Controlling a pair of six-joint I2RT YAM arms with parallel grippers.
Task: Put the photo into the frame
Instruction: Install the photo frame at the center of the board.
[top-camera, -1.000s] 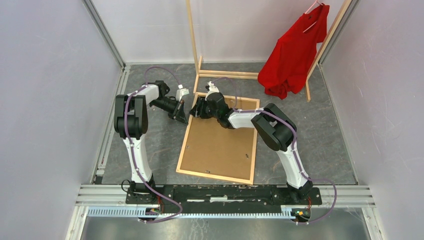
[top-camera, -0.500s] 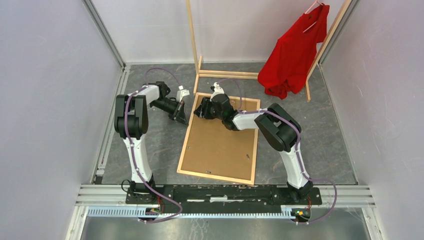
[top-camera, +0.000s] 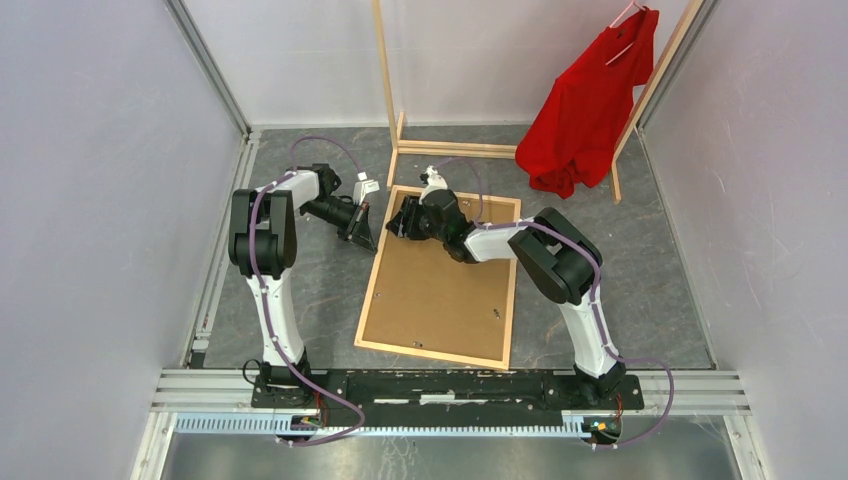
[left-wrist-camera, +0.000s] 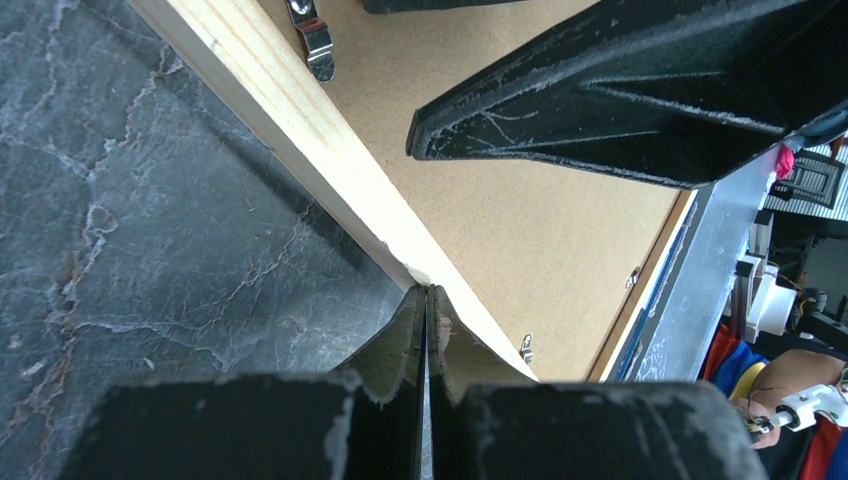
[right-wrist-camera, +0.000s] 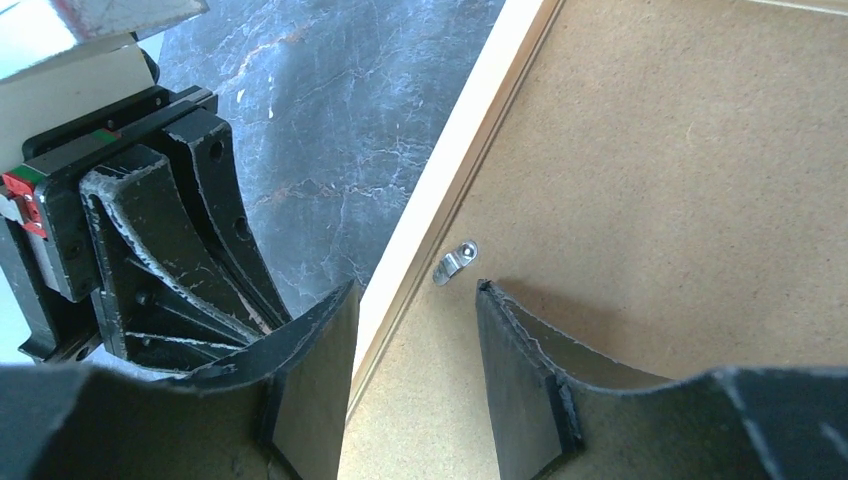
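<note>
light natural wood picture frame (top-camera: 371, 290), thin and rectangular, is laid face down on the dark grey marbled table (top-camera: 320, 290), with a brown cardboard backing board (top-camera: 440, 290) seated inside it. the left gripper (left-wrist-camera: 427, 295) is clenched, nothing seen between its fingers, tips set against the frame's left rail. the right gripper (right-wrist-camera: 415, 290) is held spread open above that rail, a small silver metal clip (right-wrist-camera: 455, 262) seen between its fingers.

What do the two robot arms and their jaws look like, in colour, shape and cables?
The left arm and right arm are alike: white tubular links joined by bulky black housings. A purple cable runs along each. The jaws are black, curved, tapering plastic blades with scuffed, whitish edges. The left gripper has a small red and green mark on its body.
</note>
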